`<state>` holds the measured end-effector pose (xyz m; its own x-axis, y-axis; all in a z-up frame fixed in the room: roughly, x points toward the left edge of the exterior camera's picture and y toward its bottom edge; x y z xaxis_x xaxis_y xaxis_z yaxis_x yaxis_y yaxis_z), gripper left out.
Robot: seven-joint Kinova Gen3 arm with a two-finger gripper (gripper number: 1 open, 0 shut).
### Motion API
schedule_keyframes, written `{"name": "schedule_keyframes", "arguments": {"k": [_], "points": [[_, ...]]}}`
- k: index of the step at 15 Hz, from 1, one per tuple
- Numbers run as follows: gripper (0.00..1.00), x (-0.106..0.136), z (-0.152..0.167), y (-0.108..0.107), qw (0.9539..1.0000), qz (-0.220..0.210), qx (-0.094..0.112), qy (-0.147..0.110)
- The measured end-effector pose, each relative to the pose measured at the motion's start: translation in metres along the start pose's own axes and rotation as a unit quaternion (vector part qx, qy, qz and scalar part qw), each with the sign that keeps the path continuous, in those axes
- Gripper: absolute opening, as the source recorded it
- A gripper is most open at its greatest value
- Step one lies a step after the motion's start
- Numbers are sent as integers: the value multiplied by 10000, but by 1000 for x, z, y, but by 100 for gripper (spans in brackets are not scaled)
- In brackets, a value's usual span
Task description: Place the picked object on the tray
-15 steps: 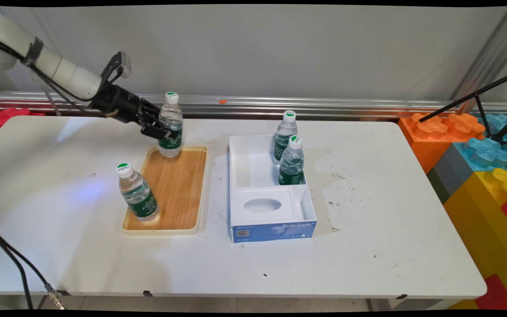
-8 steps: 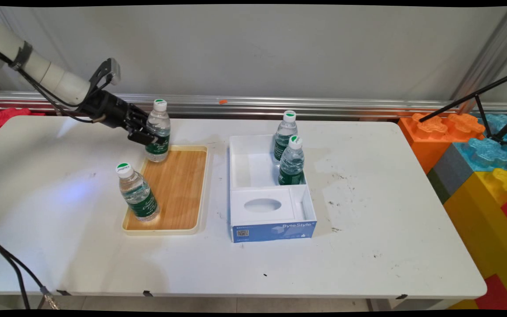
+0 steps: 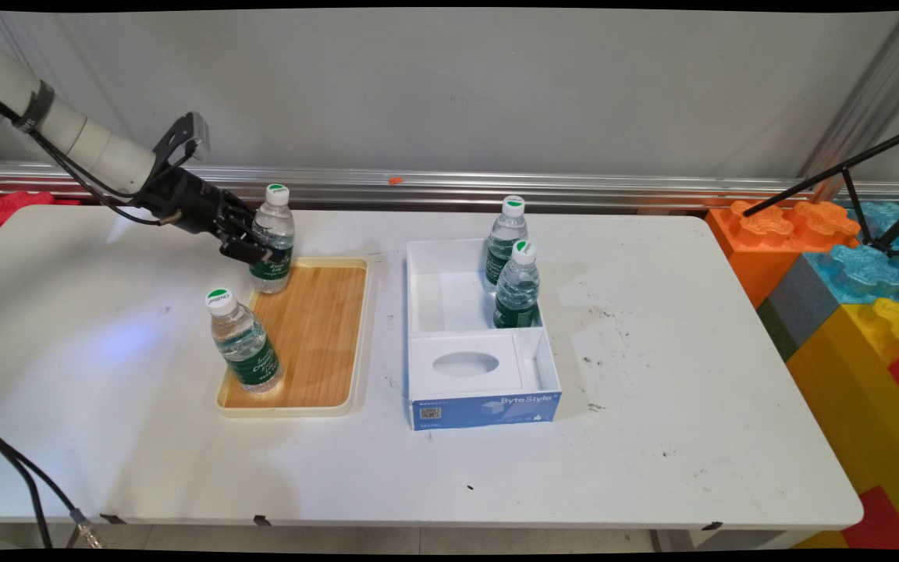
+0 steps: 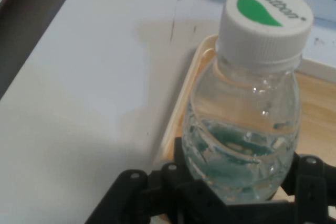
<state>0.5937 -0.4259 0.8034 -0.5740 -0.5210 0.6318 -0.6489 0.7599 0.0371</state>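
Four clear plastic water bottles with green labels and white caps are standing about the scene, and one of them (image 3: 272, 238) is sitting between the jaws of the black two-finger gripper (image 3: 256, 248), which are closing narrow on its labelled waist. That bottle is lying straight ahead of the hand, hard against the linkage in the hand view (image 4: 247, 124), with its long axis running near upright, cap uppermost and leaning a little toward the wall. It is standing over the far left corner of the shallow bamboo tray with the cream rim (image 3: 356, 343); whether its base is resting on the wood or hanging just clear, I cannot tell. The arm is reaching in from the left, so the fingers are taking the bottle from its side, across the axis.

Outward from there, a second bottle (image 3: 244, 341) is standing at the tray's near left corner, well apart from the held one. Across a strip of white table (image 3: 652, 437), an open white and blue cardboard box (image 3: 485, 410) is holding the other two bottles (image 3: 506, 242) (image 3: 517, 286) upright, one just beside the other, in its far compartment.
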Motion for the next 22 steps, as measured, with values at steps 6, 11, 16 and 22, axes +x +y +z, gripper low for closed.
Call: {"name": "schedule_keyframes", "arguments": {"k": [6, 11, 16, 22], "points": [[0, 0, 6, 8, 10000, -83, -18, -19], [0, 8, 14, 20, 9998, -174, -71, 51], [0, 12, 21, 24, 9997, -220, -78, 72], [0, 9, 23, 20, 9997, -233, -48, 21]]}}
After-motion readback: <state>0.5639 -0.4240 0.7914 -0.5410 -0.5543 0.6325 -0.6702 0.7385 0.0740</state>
